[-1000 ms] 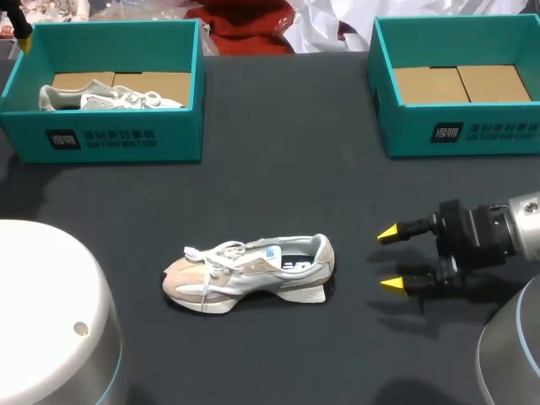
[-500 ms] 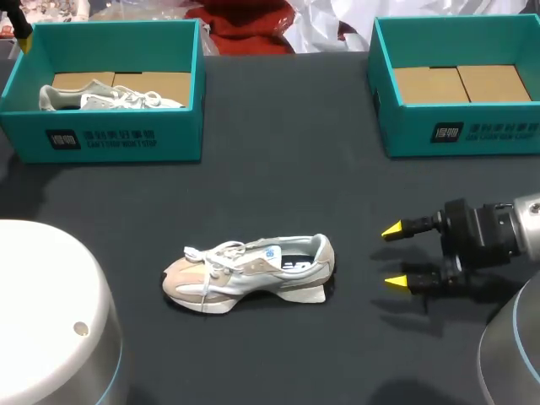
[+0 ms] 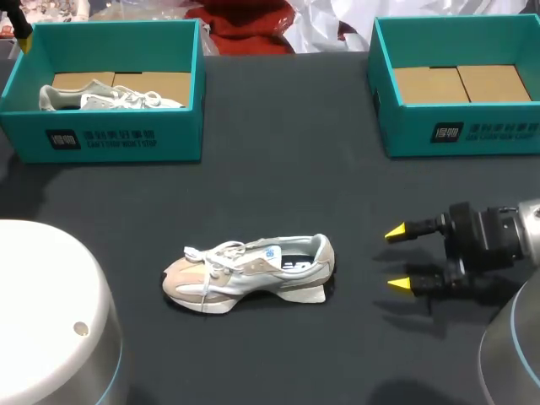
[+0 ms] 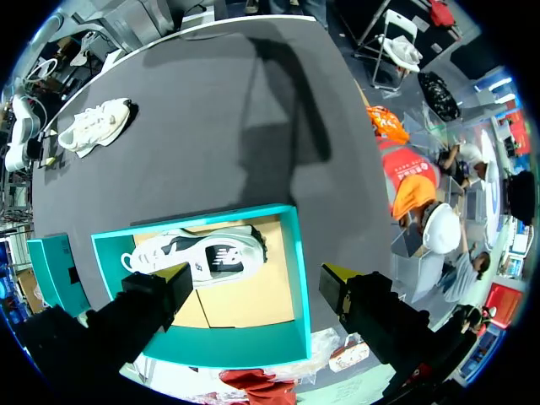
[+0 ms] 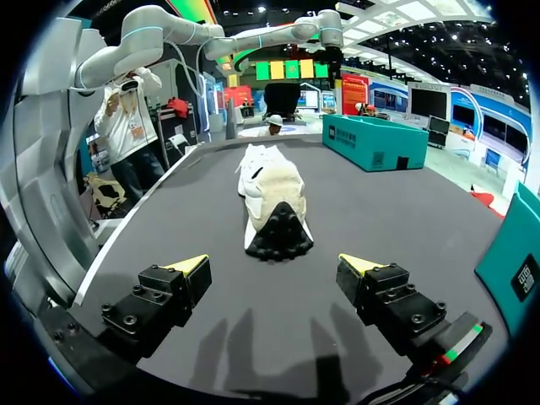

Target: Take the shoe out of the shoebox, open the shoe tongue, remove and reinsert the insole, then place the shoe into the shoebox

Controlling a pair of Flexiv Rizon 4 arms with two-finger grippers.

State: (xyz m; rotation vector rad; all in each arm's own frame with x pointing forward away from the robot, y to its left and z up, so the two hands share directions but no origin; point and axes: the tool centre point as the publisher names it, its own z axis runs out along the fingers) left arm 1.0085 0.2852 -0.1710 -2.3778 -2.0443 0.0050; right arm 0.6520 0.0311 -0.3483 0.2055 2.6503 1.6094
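Shoe (image 3: 249,274) resting near the middle of the table (image 3: 278,186), out of both boxes, heel turned toward the right gripper (image 3: 395,258), probably so the tongue can be worked from that end. Right arm held low and level near the heel, jaws wide and empty; left gripper (image 4: 257,277) hangs above the left box (image 3: 101,139), which holds a second shoe (image 3: 110,97), jaws likewise wide and empty, apparently parked clear

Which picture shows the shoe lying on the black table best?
The head view: the shoe shows whole, from the side, with its laces and opening. The right wrist view sees it only from the heel end. The left wrist view shows it small and far off.
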